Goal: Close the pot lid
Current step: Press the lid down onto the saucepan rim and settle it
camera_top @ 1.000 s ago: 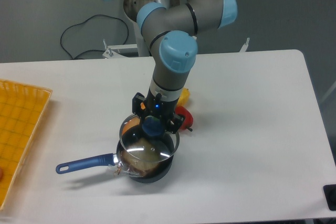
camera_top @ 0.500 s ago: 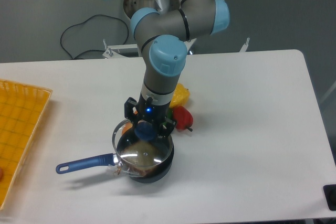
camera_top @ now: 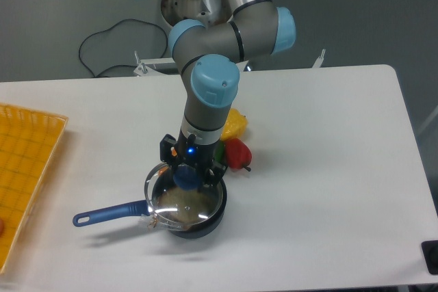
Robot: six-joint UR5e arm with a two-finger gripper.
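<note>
The arm (camera_top: 219, 32) is built of smooth grey and polished silver tubes, with round light-blue caps closing its joints, one at the wrist, one at the elbow toward 2 o'clock, and part of another at the top edge near 11 o'clock. Below the wrist cap a grey cylinder meets a pale band and then the black gripper (camera_top: 189, 177), whose blocky body shows a small blue light and an orange spot at about 9 o'clock.
</note>
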